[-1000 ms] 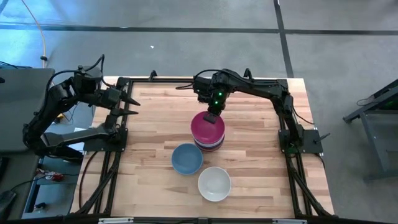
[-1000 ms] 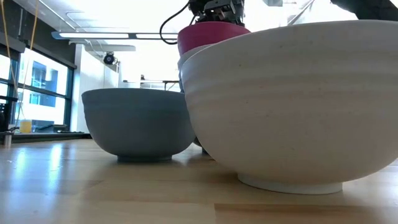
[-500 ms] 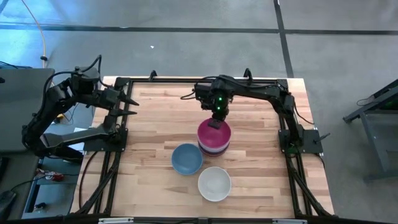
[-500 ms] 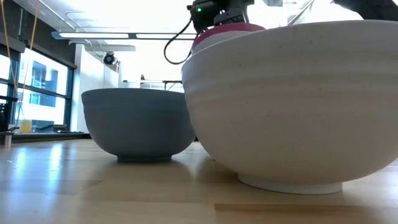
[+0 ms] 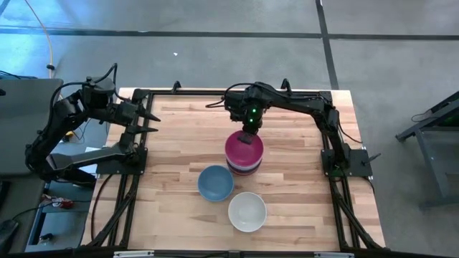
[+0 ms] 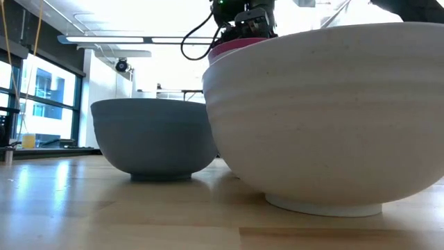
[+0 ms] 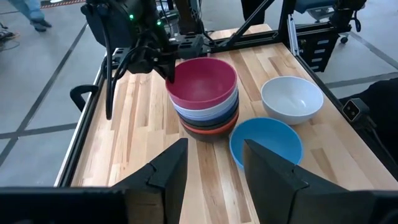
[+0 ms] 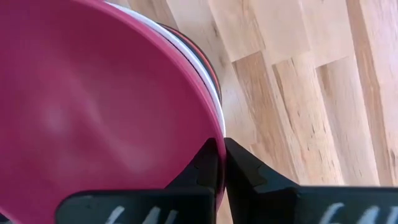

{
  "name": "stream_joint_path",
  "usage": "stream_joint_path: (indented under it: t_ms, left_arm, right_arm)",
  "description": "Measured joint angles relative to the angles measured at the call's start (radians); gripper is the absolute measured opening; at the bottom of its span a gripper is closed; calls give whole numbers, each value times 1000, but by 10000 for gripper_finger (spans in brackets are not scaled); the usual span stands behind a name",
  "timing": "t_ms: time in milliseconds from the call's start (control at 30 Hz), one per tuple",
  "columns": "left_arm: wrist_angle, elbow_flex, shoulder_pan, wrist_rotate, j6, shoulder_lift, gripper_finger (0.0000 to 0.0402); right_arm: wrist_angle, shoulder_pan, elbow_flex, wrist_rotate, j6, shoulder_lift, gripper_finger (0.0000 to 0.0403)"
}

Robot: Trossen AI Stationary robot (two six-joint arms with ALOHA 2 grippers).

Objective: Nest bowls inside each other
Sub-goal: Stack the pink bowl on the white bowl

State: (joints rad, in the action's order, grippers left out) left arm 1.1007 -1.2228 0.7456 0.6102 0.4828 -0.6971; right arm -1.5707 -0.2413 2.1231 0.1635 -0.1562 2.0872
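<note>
A stack of nested bowls stands mid-table, and a magenta bowl is its top bowl. Lavender, white, black and orange-red rims show below it in the left wrist view. My right gripper is shut on the top bowl's rim. A light blue bowl and a white bowl stand on their bases nearer the front edge. My left gripper is open and empty at the table's left edge. My right gripper pinches the top magenta bowl's rim on the side toward the table's far edge. One finger is inside the bowl and one outside. The fingers come from above, pointing down. The bowl sits upright in the stack, mouth up.
The white bowl fills the low view's right, with the light blue bowl to its left. A black frame runs along the table's sides. Bare wood lies left of the stack and behind it.
My right gripper has carried the magenta bowl a little toward the table's right edge and down. The bowl was higher above the stack a second ago and now sits lower, in the stack's top. The gripper stays shut on the rim.
</note>
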Motion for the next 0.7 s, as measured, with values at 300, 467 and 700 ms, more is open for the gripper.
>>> stream_joint_path:
  t_ms: [300,467,700]
  left_arm:
    - [0,0,0,0,-7,0,142]
    - [0,0,0,0,-7,0,142]
    - [1,0,0,0,-8,0,142]
  right_arm:
    - [7,2,1,55,-19,0,46]
    - [17,2,2,55,-12,0,98]
    - [18,-3,2,55,8,-13,132]
